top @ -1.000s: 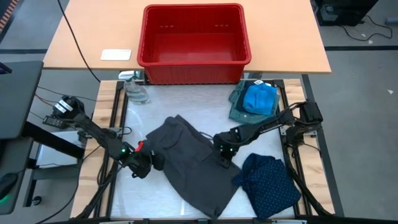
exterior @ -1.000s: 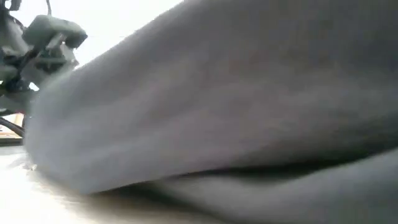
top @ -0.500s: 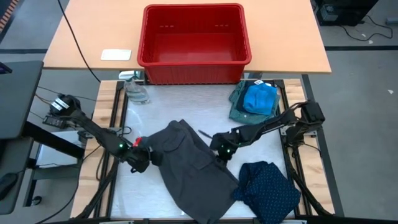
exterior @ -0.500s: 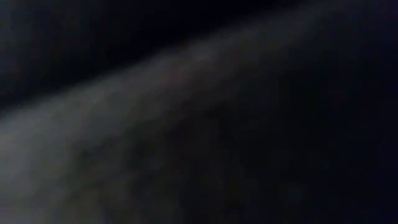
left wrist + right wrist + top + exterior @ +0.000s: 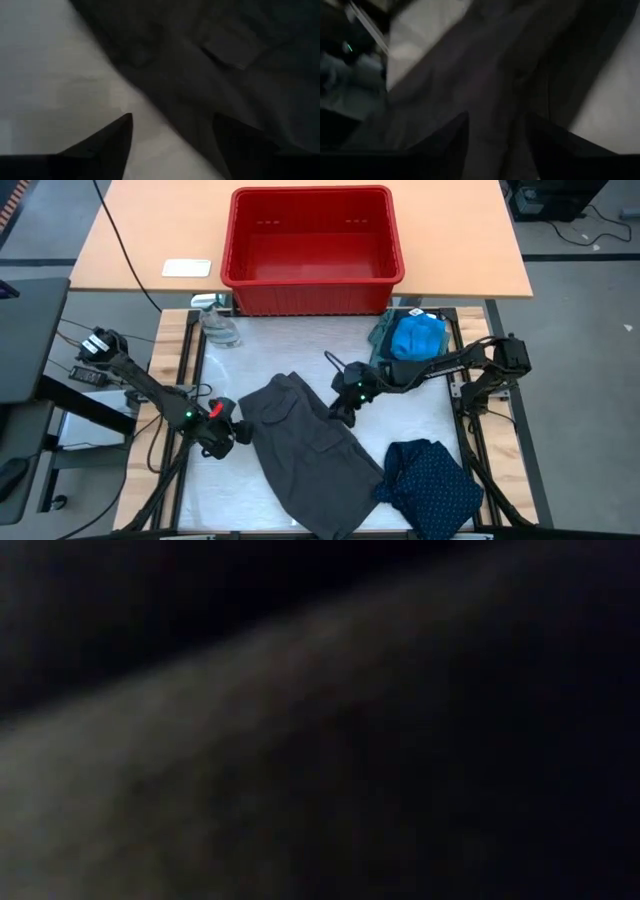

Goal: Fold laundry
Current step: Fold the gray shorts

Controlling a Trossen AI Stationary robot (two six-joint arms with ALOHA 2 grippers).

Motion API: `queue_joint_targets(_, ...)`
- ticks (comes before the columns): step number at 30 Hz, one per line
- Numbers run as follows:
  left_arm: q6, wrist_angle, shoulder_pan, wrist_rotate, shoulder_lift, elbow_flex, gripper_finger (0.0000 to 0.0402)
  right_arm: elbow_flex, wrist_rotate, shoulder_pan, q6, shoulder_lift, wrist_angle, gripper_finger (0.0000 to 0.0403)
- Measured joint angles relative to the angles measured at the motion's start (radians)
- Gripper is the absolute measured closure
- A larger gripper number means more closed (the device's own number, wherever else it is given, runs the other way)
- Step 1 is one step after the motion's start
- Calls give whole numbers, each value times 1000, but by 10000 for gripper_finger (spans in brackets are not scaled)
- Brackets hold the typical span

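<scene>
You're in a robotics lab: framed white work table [image 5: 300, 345], light wooden desk [image 5: 120, 240], loose black cables [image 5: 118, 230] across grey floor [image 5: 580, 290]

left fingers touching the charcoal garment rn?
Cannot tell. In the left wrist view one of the fingers overlaps the charcoal garment, the other is over bare table; neither contact nor gap shows plainly.

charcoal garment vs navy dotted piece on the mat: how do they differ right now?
Size: the charcoal-grey garment is much larger than the navy dotted piece.
Pose: the charcoal one is spread out long and fairly flat; the navy one sits bunched in a crumpled heap.
Look: the charcoal is plain with a flap pocket; the navy carries a fine dot print.
Shared: both lie unfolded at the mat's near side, edges meeting.
</scene>
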Motion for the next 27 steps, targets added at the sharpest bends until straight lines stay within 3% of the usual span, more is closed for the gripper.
queue_joint_targets(6, -25, -8, 40, 1, 48, 0, 75, 0, 5, -41, 79, 3, 119, 156)
queue_joint_targets(15, -8, -11, 107, -5, 63, -1, 72, 0, -4, -98, 89, 4, 139, 85)
queue_joint_targets(22, 3, 9, 151, -15, 92, -1, 72, 0, -33, -136, 72, 4, 166, 79)
queue_joint_targets(27, 10, 91, 161, -37, 191, 2, 72, 0, -56, -145, 96, 4, 147, 84)
